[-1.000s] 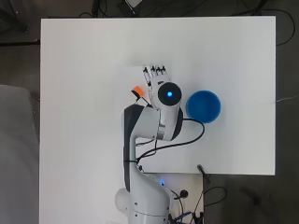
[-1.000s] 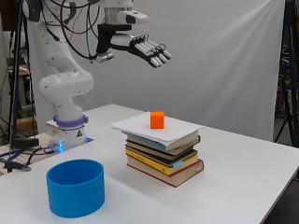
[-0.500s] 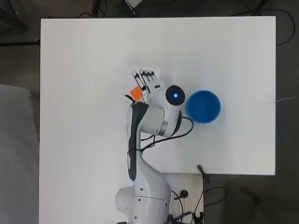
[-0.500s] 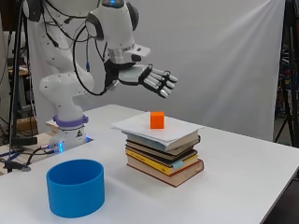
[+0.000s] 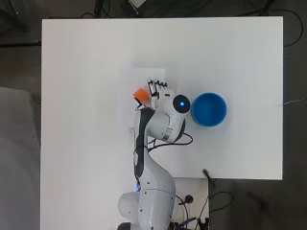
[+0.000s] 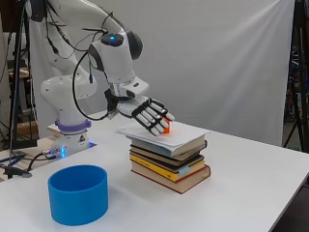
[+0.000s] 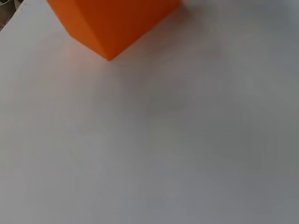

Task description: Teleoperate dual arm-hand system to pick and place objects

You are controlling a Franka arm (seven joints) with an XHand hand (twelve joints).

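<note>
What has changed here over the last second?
The hand has come down from high above the table to just beside the orange cube, fingers still straight, holding nothing. The cube, the stack of books under it and the blue bowl have not moved.

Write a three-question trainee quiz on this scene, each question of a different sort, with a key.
1. True or false: the orange cube sits directly on the white table.
2. Multiple choice: the robot hand is (a) curled round the cube, (b) open with fingers extended beside the cube, (c) inside the blue bowl.
3. Fill in: the cube rests on white paper topping a stack of ____.

Key: 1 false, it sits on the paper on top of the stack; 2 b; 3 books.
</note>
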